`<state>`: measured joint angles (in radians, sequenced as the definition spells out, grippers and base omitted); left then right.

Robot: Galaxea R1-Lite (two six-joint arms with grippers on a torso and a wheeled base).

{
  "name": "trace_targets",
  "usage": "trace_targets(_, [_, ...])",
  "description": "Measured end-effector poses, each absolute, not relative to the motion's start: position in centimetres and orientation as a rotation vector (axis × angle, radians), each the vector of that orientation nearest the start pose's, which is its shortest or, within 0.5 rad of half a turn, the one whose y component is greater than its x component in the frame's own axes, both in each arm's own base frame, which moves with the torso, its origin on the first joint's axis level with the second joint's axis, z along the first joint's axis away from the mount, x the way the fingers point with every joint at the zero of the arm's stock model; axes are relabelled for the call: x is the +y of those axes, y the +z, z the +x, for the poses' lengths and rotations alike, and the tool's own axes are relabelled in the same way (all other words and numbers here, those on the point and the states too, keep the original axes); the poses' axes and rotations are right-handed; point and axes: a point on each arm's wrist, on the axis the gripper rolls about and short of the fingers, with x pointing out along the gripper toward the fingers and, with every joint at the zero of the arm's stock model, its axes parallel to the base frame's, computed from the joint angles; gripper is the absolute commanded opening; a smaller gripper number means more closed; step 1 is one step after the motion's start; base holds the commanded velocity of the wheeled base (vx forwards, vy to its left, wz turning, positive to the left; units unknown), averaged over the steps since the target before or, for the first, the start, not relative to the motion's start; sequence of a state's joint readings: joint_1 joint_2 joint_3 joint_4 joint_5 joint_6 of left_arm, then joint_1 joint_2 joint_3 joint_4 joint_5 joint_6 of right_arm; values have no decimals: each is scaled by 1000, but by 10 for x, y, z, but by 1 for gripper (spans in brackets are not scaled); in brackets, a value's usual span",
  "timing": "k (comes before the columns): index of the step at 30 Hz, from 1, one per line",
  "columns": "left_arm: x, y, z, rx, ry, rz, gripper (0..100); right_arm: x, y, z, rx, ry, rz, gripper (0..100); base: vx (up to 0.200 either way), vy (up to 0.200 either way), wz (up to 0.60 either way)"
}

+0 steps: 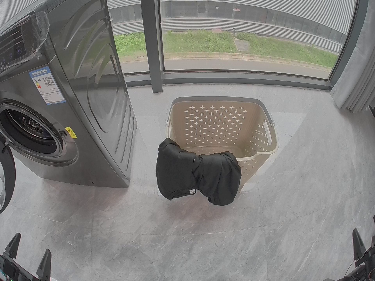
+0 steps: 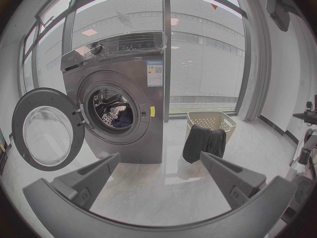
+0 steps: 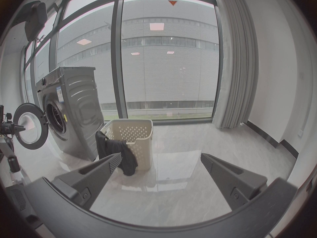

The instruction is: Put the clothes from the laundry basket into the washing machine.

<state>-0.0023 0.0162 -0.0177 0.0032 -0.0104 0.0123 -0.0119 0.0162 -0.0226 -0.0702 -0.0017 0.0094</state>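
Observation:
A beige laundry basket [image 1: 258, 137] stands on the floor by the window. A black garment [image 1: 195, 172] hangs over its near rim, draped down the outside. To the left stands the grey washing machine [image 1: 90, 90], its round door [image 2: 46, 129] swung wide and a dark cloth [image 2: 123, 119] lying inside the drum. My left gripper [image 1: 30, 252] is open at the lower left, well short of the machine and basket. My right gripper [image 3: 160, 159] is open and empty at the lower right, far from the basket [image 3: 132, 136].
Grey tiled floor [image 1: 195, 239] lies open between me and the basket. A tall window [image 1: 242, 28] with a dark post [image 1: 150, 36] runs behind the basket. A grey curtain [image 1: 357, 75] hangs at the far right.

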Motion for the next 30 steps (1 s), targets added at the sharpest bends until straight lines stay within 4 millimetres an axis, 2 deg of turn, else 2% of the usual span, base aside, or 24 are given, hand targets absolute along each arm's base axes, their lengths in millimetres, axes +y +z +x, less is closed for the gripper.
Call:
trace_targets(7, [0,80,-23,1,-12,13,100,1,115,-28,-137,15,6,100,0,0,0])
trace_targets(10, [0,80,-23,2,-13,13,100,1,123,-20,-89,45,8,100,0,0,0])
trace_targets(14, [0,80,-23,2,-13,13,100,1,134,-3,-14,93,23,100,200,0,0])
trace_targets(19, [0,80,-23,2,-13,14,100,4,148,29,101,158,46,100,0,0,0])
trace_targets(22, [0,80,-23,2,-13,13,100,9,152,56,192,197,59,100,0,0,0])
trace_targets(24, [0,80,-23,1,-13,13,100,12,152,66,226,210,62,100,0,0,0])
trace_targets(30, [0,80,-23,2,-13,10,100,28,146,117,352,272,80,100,0,0,0])
